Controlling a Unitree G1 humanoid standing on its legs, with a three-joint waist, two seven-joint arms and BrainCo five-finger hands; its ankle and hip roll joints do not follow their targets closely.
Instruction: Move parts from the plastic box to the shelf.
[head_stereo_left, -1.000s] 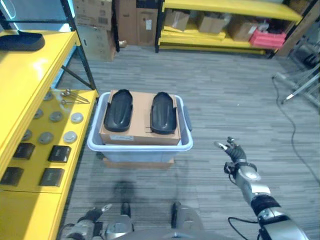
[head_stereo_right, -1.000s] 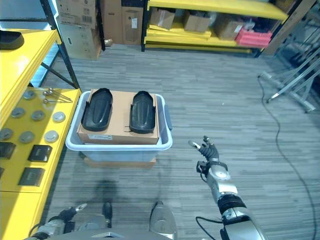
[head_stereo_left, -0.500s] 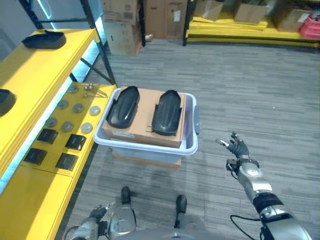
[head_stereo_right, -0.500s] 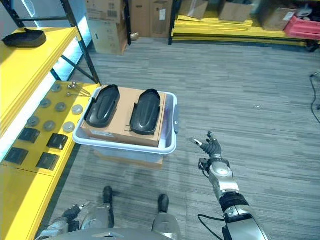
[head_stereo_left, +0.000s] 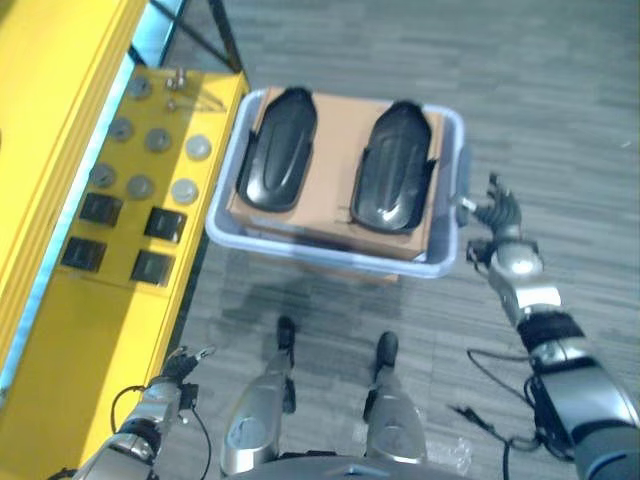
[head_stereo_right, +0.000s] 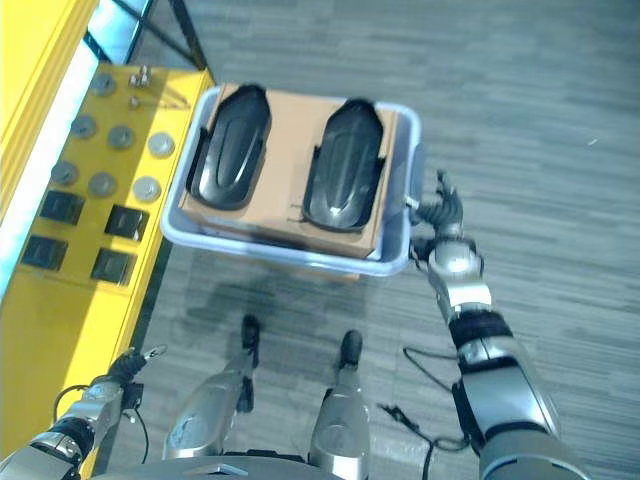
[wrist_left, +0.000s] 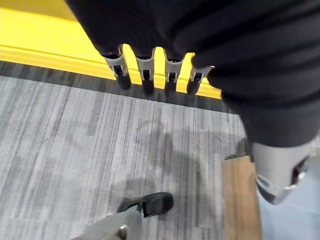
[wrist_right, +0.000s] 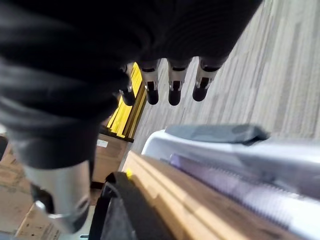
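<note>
A pale blue plastic box (head_stereo_left: 330, 263) stands on a cardboard box on the floor in front of me. It holds a cardboard carton with two black oval parts lying on top, one on the left (head_stereo_left: 277, 163) and one on the right (head_stereo_left: 394, 180). My right hand (head_stereo_left: 497, 215) is open, fingers spread, just beside the box's right end by its dark handle (wrist_right: 215, 134), not gripping it. In the right wrist view the box rim (wrist_right: 225, 155) lies close past the fingers (wrist_right: 172, 82). My left hand (head_stereo_left: 178, 365) hangs open low on the left, next to the yellow shelf (head_stereo_left: 110, 300).
The yellow shelf's lower board carries several grey discs (head_stereo_left: 184, 190) and black square pieces (head_stereo_left: 152, 267), with small metal bits (head_stereo_left: 178, 80) at its far end. Grey plank floor (head_stereo_left: 560, 90) stretches to the right of the box. The shelf's edge (wrist_left: 50, 50) lies beyond my left fingers (wrist_left: 145, 75).
The camera has tipped down and closer over the box. My right hand has come in from the open floor to the box's right end. The left hand stays low by the shelf.
</note>
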